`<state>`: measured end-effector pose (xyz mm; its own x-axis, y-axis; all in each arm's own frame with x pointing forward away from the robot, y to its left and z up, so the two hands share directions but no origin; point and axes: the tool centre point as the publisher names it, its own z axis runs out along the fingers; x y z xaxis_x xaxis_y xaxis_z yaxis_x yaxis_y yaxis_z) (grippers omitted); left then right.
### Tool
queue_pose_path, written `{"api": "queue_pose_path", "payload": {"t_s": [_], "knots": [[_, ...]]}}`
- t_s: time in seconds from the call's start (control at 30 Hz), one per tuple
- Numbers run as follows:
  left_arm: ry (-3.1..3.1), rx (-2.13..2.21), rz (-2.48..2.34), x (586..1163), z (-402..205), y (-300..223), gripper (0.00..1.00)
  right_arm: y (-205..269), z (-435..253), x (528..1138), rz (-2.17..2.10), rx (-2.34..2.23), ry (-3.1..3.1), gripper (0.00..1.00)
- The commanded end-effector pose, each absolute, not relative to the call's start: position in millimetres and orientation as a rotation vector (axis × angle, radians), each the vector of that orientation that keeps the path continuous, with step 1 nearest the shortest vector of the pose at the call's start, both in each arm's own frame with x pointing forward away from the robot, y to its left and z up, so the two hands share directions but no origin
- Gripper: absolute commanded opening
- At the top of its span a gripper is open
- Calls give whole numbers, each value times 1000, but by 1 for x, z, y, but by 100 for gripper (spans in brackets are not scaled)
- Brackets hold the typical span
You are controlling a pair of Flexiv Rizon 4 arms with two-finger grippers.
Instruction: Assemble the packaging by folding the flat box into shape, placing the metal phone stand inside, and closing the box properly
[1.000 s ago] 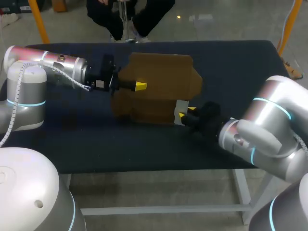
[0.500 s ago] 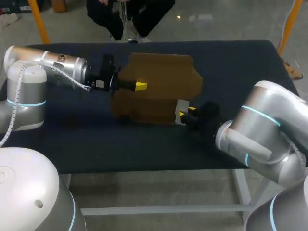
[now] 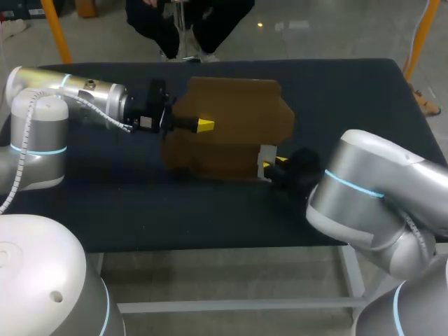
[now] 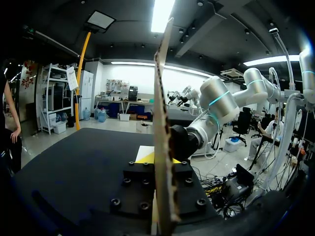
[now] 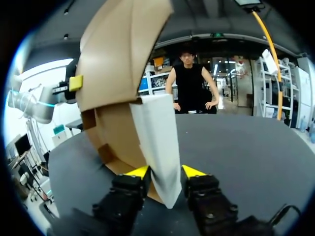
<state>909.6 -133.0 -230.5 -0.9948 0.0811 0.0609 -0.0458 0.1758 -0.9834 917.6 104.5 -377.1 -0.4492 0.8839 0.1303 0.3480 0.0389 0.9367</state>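
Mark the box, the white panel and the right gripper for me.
box [image 3: 231, 133]: head view, on its brown top panel.
white panel [image 5: 157, 142]: right wrist view, on its flat face.
right gripper [image 5: 166, 173]: right wrist view, midway between its yellow tips.

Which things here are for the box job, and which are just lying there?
For the job: cardboard box, gripped by the left gripper; pale flat piece, maybe the phone stand, held in the right gripper.
Just there: the dark table under them.
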Motion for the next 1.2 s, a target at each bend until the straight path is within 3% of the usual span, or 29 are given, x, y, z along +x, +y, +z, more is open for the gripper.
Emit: {"api": "queue_pose_path", "payload": {"t_s": [0.03, 0.47, 0.5, 0.53, 0.57, 0.6, 1.1, 1.13, 1.2], "knots": [[-2329, -37, 1955, 909, -233, -133, 0, 110, -373, 921, 903, 1474, 1428, 36], [-2329, -37, 1955, 909, -233, -133, 0, 110, -372, 935, 792, 1510, 1481, 33], [-2329, -37, 1955, 909, -233, -133, 0, 111, -372, 935, 788, 1512, 1486, 30], [-2329, -37, 1955, 909, -233, -133, 0, 111, -372, 936, 774, 1515, 1492, 22], [-2329, -37, 1955, 909, -233, -133, 0, 110, -373, 937, 773, 1519, 1496, 6], [-2329, -37, 1955, 909, -233, -133, 0, 110, -373, 938, 770, 1520, 1501, 0], [-2419, -82, 1912, 904, -224, -135, 0, 107, -367, 944, 712, 1478, 1629, 0], [-2433, -94, 1907, 902, -221, -136, 18, 107, -367, 943, 716, 1475, 1632, 0], [-2462, -105, 1895, 899, -218, -137, 64, 106, -366, 943, 739, 1468, 1647, 0]]}}
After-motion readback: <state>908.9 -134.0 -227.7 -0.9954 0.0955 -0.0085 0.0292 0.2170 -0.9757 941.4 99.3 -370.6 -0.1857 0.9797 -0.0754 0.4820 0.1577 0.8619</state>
